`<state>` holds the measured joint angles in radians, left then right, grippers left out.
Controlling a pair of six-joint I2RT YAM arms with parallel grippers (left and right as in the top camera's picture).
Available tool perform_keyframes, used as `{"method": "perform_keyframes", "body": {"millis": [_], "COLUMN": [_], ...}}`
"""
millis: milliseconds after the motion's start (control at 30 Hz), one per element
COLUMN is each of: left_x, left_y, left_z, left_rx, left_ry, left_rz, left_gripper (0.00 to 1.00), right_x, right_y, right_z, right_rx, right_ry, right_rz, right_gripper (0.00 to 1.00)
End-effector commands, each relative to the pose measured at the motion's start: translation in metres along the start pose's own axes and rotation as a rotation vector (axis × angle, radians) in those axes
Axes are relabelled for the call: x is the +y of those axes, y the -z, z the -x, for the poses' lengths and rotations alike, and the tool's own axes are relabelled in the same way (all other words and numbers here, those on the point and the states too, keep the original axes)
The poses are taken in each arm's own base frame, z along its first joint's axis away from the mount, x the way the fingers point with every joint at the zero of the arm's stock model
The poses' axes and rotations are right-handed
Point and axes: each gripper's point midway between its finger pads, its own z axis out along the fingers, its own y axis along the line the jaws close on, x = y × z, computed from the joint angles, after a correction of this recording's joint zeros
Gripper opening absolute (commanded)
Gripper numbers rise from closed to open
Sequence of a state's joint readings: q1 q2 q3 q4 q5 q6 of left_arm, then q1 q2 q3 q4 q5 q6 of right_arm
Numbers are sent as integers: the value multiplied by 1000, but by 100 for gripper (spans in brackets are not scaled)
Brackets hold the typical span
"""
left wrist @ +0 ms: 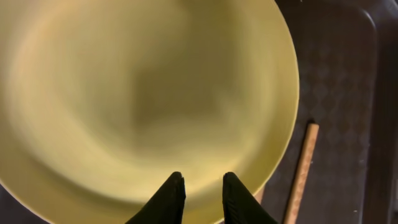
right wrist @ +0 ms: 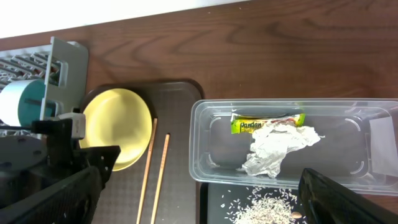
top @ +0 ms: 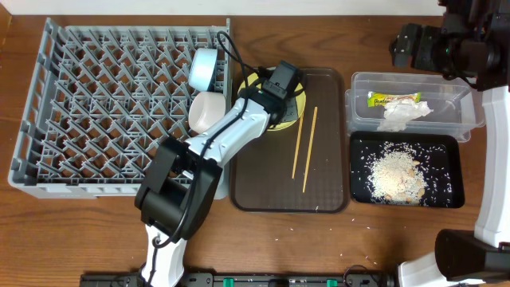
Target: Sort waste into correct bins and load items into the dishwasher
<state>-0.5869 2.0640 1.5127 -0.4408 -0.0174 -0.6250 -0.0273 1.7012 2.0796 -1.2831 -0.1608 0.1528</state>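
Observation:
My left gripper [left wrist: 199, 186] hovers low over the round yellow plate [left wrist: 143, 93], fingertips slightly apart near its rim, holding nothing. In the overhead view it [top: 280, 94] covers most of the plate [top: 285, 123]. Two wooden chopsticks [top: 305, 147] lie beside the plate. A light blue bowl [top: 205, 68] and a white bowl [top: 205, 112] stand at the right edge of the grey dish rack [top: 96, 104]. The clear tub [top: 454, 112] holds the wrapper [top: 389, 99] and napkin [top: 405, 114]. The black tray [top: 450, 155] holds rice [top: 394, 171]. My right gripper [right wrist: 205, 199] is wide open and empty, high up. No cup shows.
The plate and chopsticks rest on a brown serving tray [top: 327, 191] between the rack and the two bins. A few rice grains lie on the wooden table [top: 366, 231] in front of the trays. The right arm [top: 446, 44] is at the back right.

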Motion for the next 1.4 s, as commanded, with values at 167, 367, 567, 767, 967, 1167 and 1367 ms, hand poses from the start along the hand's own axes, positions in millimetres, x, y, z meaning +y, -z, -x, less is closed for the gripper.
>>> {"method": "perform_keyframes", "body": {"millis": [167,367,567,767,967,1167,1367], "left_x": [-3,-5,-15,-33,-60,-75,-78], "left_y": [-21,-27,-26,-24,-19,-6,41], "left_z": [-19,-28,-37,-57,-85,-73,-39], "left_rx": [24,39,47,96,141,110,27], "left_ry": [105,94,68,36,-47,-102,-270], "left_rz": [30,37,27,-14,-66,-109,-102], "left_gripper": [22,22,22,22,22,19,21], "right_x": [3,4,4,3,3,4,4], "right_y": [-2,-2,-2,-2,-2,-2,-2], "right_z": [-2,-2,-2,-2,-2,-2,-2], "right_rx": [8,8,8,8,8,8,8], "right_ry": [-5,-5,-5,-5,-5,-5,-5], "right_rz": [8,8,8,8,8,8,8], "right_gripper": [99,99,99,99,99,99,99]}}
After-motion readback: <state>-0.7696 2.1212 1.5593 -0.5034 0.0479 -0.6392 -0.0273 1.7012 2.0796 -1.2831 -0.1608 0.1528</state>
